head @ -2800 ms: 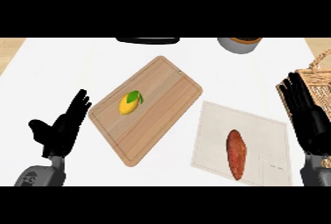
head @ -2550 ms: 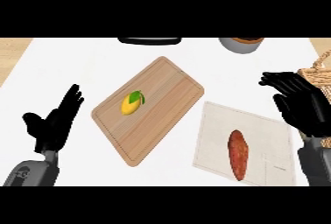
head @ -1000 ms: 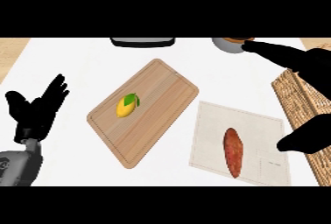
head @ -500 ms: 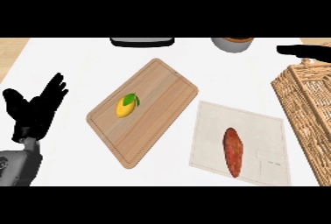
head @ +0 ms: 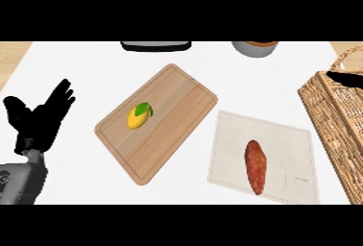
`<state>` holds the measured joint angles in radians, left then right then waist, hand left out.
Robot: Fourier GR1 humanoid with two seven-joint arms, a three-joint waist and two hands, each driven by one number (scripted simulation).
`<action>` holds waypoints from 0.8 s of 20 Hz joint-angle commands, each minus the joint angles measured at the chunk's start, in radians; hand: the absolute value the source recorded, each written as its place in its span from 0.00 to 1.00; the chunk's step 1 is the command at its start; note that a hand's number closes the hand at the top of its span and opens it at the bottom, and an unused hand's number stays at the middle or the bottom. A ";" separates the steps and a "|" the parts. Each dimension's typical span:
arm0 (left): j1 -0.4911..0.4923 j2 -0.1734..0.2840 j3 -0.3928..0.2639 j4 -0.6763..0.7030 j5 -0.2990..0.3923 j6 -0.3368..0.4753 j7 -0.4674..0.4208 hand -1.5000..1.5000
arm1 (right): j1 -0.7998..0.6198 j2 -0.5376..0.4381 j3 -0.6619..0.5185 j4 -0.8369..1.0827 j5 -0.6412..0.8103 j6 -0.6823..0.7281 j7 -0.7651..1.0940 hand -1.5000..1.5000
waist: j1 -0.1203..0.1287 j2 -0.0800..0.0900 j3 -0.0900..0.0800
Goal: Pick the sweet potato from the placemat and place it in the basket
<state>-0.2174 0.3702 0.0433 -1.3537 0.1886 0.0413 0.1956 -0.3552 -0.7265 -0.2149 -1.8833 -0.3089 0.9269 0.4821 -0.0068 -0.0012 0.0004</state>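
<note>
Left robot hand [head: 39, 117] open, resting; sweet potato [head: 256, 166] on placemat [head: 284, 144].

wooden board [head: 174, 113] lies tilted on white counter [head: 85, 67], left of centre. yellow fruit with green leaf [head: 139, 116] rests on board's left part. dark tray-like item [head: 156, 46] at counter's far edge, partly cut off. grey bowl [head: 257, 48] at far edge, right of it, also cut off. wood floor strip [head: 14, 53] shows beyond counter's left edge.
</note>
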 commanded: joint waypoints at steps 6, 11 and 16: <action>0.051 -0.014 0.008 -0.078 -0.027 0.002 0.026 0.50 | 0.267 0.237 0.007 -0.106 0.425 -0.034 -0.350 0.00 | 0.005 0.000 0.001; 0.018 -0.028 0.011 -0.049 -0.034 -0.020 0.028 0.50 | 0.269 0.327 0.134 0.041 0.658 -0.202 -0.554 0.00 | 0.008 0.002 0.001; 0.008 -0.065 0.009 -0.012 -0.061 -0.014 0.015 0.50 | 0.210 0.428 0.198 0.159 0.670 -0.274 -0.539 0.00 | 0.007 0.002 0.000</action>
<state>-0.1928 0.3390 0.0602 -1.3943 0.1527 0.0175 0.2089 -0.1468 -0.3488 -0.0484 -1.7795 0.3192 0.6949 -0.0084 0.0040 0.0012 0.0009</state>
